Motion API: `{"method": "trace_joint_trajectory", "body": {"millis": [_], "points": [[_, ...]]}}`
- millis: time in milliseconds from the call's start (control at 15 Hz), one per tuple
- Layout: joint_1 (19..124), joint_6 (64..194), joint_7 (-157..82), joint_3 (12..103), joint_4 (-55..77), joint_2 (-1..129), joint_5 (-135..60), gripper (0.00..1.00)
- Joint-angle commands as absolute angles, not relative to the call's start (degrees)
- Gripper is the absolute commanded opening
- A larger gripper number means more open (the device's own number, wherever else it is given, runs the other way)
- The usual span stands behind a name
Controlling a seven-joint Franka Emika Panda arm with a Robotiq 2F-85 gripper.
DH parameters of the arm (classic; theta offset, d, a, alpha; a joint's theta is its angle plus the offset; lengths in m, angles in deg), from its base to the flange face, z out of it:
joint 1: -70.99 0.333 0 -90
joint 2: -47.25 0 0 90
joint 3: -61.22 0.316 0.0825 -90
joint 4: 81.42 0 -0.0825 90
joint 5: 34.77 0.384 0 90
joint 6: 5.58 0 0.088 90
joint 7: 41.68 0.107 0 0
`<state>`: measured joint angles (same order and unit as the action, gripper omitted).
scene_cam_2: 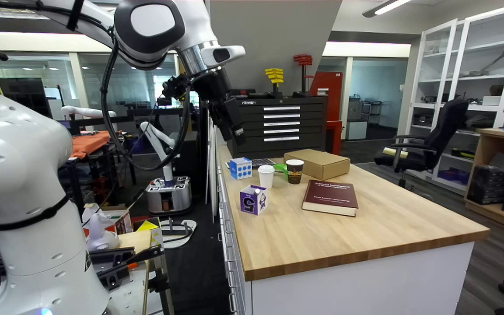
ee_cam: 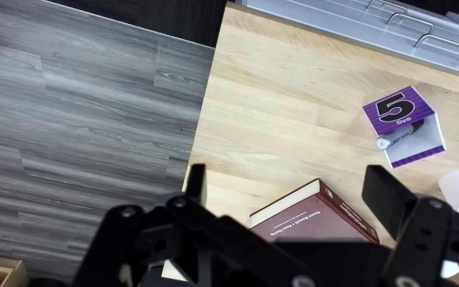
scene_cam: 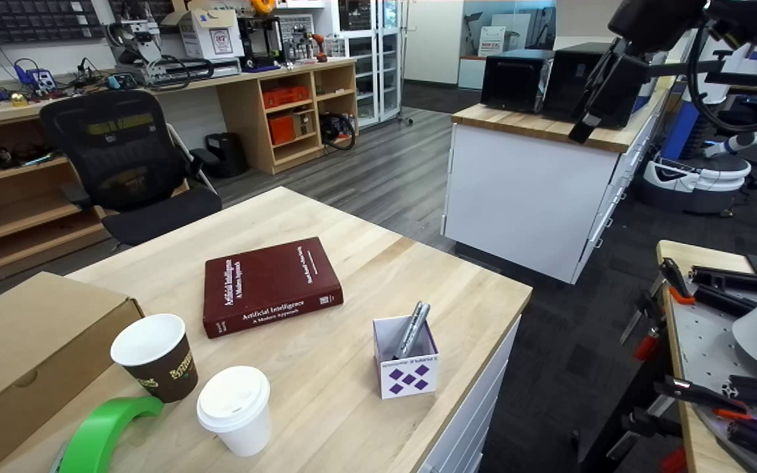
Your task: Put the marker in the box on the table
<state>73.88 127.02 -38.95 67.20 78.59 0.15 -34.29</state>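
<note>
The pincer (ee_cam: 286, 182) hangs with its fingers (ee_cam: 385, 199) spread wide apart. Lower down lies the table (ee_cam: 293, 99), and through the gap the wrist view shows the maroon book (ee_cam: 321, 220). Farther out, past one fingertip, the small purple-and-white box (ee_cam: 399, 109) stands on the table, the marker (ee_cam: 399, 136) tilted inside it with an end above the rim. On that same side the pincer partly hides a white lidded cup (ee_cam: 458, 189).
</note>
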Motion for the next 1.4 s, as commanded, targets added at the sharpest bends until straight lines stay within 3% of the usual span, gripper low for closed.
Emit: {"method": "trace_joint_trajectory", "body": {"millis": [0,1333], "points": [[74.2,126.9,-38.7,66.9,78.5,0.2,-34.6,1.00],[74.5,127.2,-38.9,67.0,77.7,1.8,-34.6,1.00]]}}
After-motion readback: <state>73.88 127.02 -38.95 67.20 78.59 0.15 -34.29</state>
